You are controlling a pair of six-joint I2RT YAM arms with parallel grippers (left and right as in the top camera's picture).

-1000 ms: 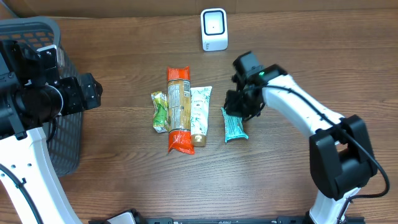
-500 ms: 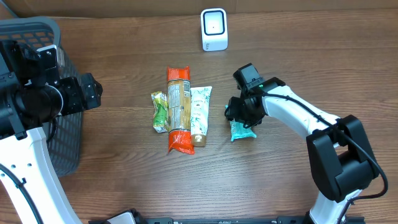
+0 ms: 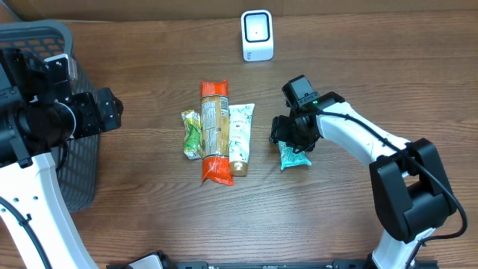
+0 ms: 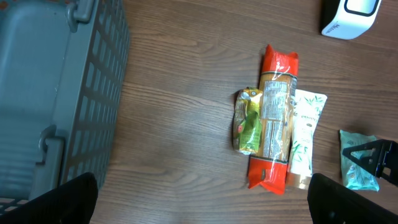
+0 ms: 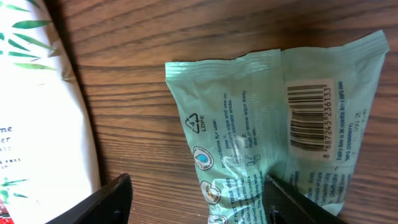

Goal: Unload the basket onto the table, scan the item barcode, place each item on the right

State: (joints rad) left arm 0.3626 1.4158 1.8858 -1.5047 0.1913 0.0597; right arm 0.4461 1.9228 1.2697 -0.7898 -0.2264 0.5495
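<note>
Right gripper released, straddling lower end of teal packet; packet flat on desk, barcode up. Left gripper spread wide, empty.

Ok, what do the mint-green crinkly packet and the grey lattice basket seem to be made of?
The mint-green crinkly packet is likely thin plastic film with a soft sheen: it wrinkles, has a sealed edge and a printed barcode. The grey lattice basket looks like rigid moulded plastic, matte, with a uniform grid wall.
</note>
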